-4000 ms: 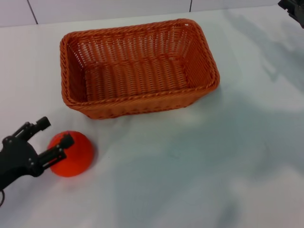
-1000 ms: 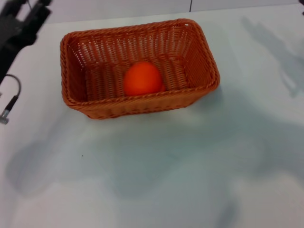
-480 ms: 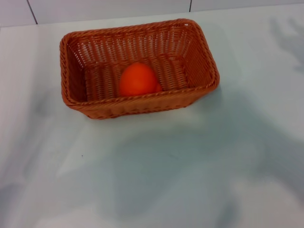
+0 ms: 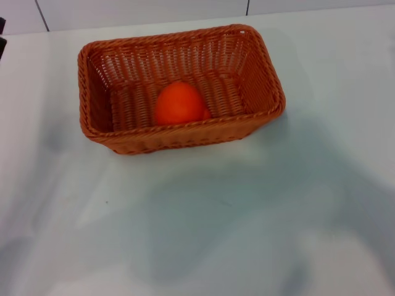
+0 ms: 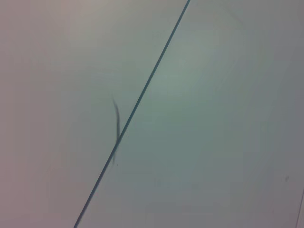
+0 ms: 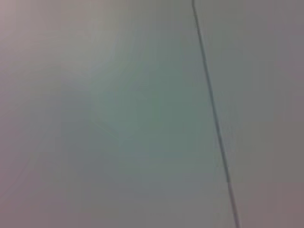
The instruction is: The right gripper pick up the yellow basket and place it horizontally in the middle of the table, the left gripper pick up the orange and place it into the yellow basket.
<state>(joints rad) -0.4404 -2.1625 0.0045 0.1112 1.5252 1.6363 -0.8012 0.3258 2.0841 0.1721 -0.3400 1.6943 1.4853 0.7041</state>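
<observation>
The basket [image 4: 180,132], an orange-brown woven wicker tray, lies lengthwise across the white table [image 4: 247,216] in the far middle of the head view. The orange [image 4: 179,103] sits inside it on the basket floor, close to the near wall and slightly left of centre. Neither gripper shows in the head view. Only a thin dark sliver [image 4: 1,38] shows at the far left edge, and I cannot tell what part it is. Both wrist views show only a plain pale surface crossed by a dark seam line [image 5: 137,104] [image 6: 213,114].
Soft shadows fall across the near part of the table. A tiled white wall with dark joints [image 4: 247,7] runs along the table's far edge.
The left gripper carried the orange from the near left of the table into the basket, let go, and drew back out past the upper left. The orange has settled slightly leftward.
</observation>
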